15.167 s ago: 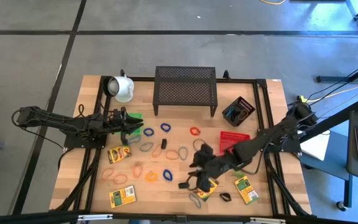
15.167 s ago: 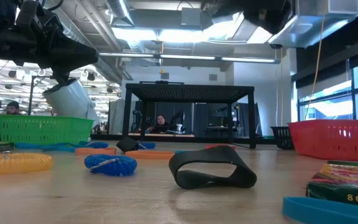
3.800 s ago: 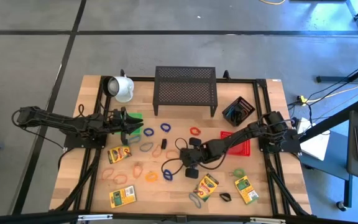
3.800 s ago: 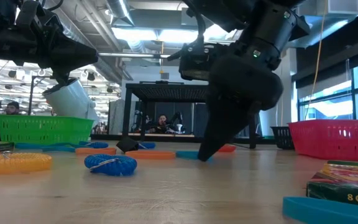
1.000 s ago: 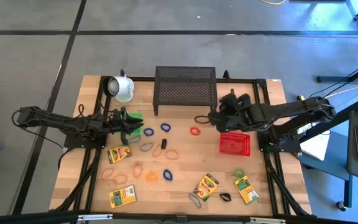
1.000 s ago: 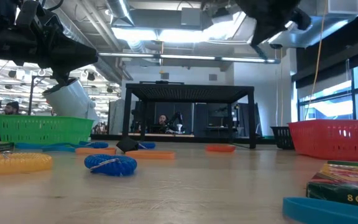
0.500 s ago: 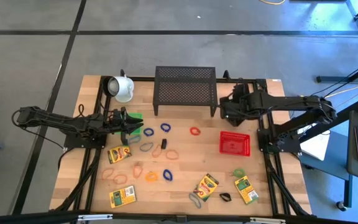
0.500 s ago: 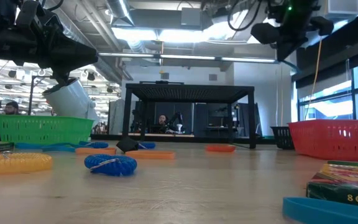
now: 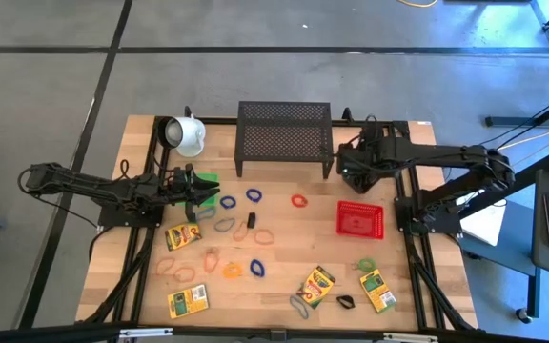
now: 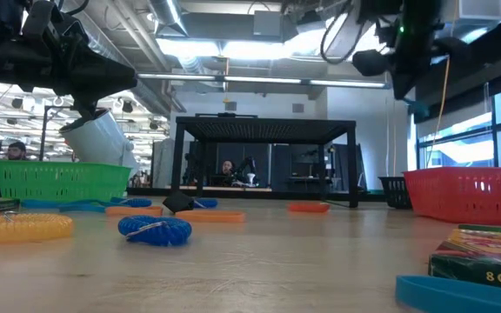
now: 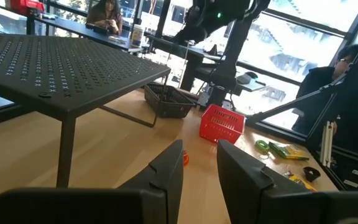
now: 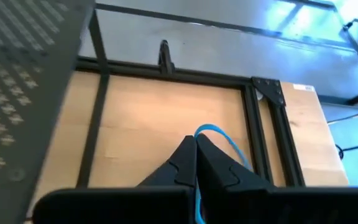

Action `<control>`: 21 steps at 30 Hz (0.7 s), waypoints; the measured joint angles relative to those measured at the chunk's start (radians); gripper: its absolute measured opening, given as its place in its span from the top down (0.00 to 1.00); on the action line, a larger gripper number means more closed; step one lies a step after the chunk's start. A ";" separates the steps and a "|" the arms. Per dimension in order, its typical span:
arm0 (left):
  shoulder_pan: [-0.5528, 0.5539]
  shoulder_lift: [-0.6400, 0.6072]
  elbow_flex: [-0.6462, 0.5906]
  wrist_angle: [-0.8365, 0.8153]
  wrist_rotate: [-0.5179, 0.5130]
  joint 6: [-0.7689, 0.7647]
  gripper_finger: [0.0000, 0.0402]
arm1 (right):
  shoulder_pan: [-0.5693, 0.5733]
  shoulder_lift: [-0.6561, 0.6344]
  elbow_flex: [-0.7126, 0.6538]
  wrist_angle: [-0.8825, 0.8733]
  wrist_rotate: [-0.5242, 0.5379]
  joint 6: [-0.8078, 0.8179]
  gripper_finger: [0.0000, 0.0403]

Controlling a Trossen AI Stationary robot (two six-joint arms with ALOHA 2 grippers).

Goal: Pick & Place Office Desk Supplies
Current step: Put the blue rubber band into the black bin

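- Carrying a blue band, the right gripper has its fingers pinched shut on the loop, which juts out just past the tips, over the table corner beside the rack.
- Waiting near the green basket, the left gripper holds nothing, fingers parted.
- Judging progress: early. The red basket looks empty; most bands, crayon boxes and clips lie well apart from either set of fingers.
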 joint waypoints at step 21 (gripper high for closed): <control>0.000 0.000 0.000 0.000 0.000 0.000 0.77 | 0.000 0.002 -0.443 0.383 -0.131 0.057 0.96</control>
